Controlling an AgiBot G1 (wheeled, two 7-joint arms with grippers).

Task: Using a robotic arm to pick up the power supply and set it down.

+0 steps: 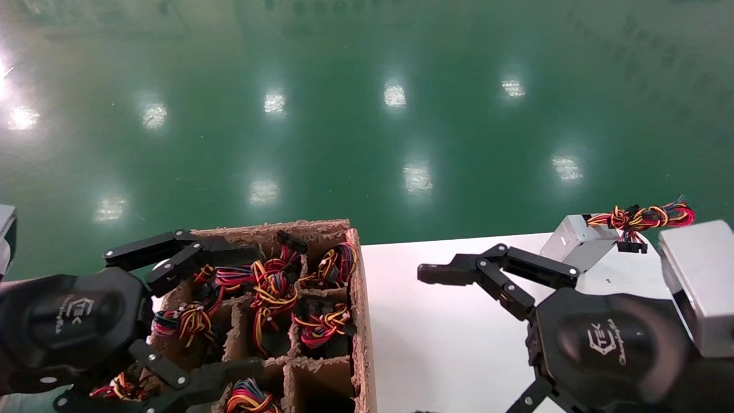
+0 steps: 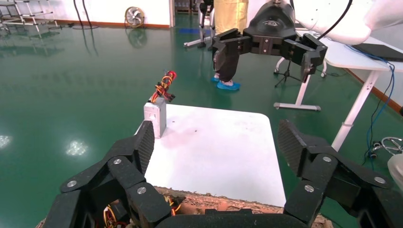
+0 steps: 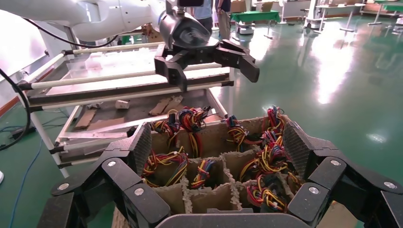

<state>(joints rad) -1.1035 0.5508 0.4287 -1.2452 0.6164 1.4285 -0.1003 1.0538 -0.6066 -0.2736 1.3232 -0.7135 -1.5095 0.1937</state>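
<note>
Both hands spread wide and empty; one power supply (image 1: pixel 576 242) already stands on the white counter (image 1: pixel 447 332), at its far right corner.

Left hand (image 1: pixel 155 312) hovers over the pulp carton (image 1: pixel 358 321); best to drop straight into one compartment and grip the metal box, not the wire bundles (image 1: pixel 275 289), which hide the boxes beneath; right hand (image 1: pixel 481 338) waits above the counter, its lower finger cut off.

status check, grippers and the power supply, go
Left gripper open over carton. Right gripper open, empty, above table. Power supply set on table's far edge. Nothing blocking.
</note>
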